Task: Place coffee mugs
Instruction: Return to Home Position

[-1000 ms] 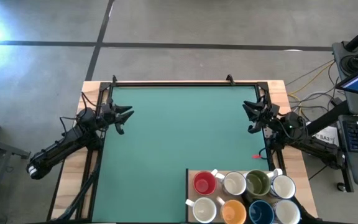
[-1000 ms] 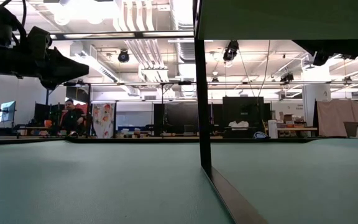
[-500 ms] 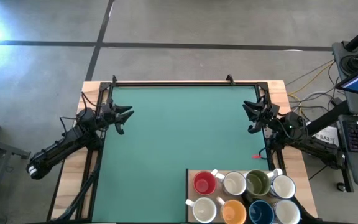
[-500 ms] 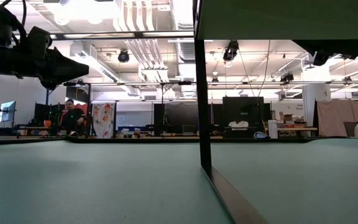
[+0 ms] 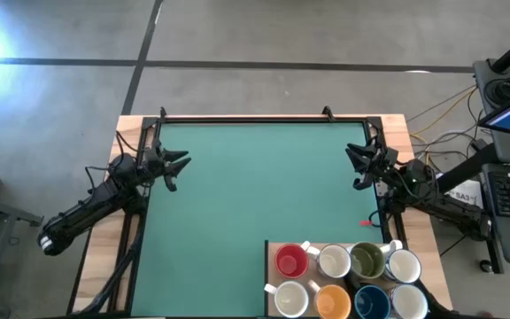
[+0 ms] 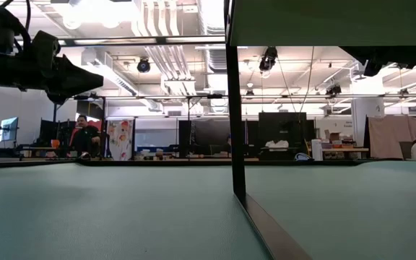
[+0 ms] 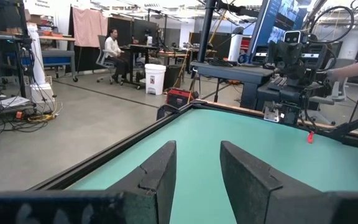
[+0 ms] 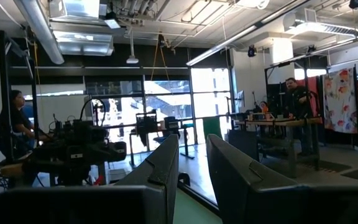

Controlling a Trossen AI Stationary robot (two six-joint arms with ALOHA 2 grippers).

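Overhead, left gripper and right gripper hover well apart, jaws parted, empty.

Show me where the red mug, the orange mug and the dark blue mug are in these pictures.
red mug (image 5: 291, 261), high view, on its red inside.
orange mug (image 5: 332, 303), high view, on its orange inside.
dark blue mug (image 5: 371, 304), high view, on its blue inside.

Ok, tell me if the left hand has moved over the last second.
No. In the high view the left hand sits at the same spot, by the left edge of the green mat.
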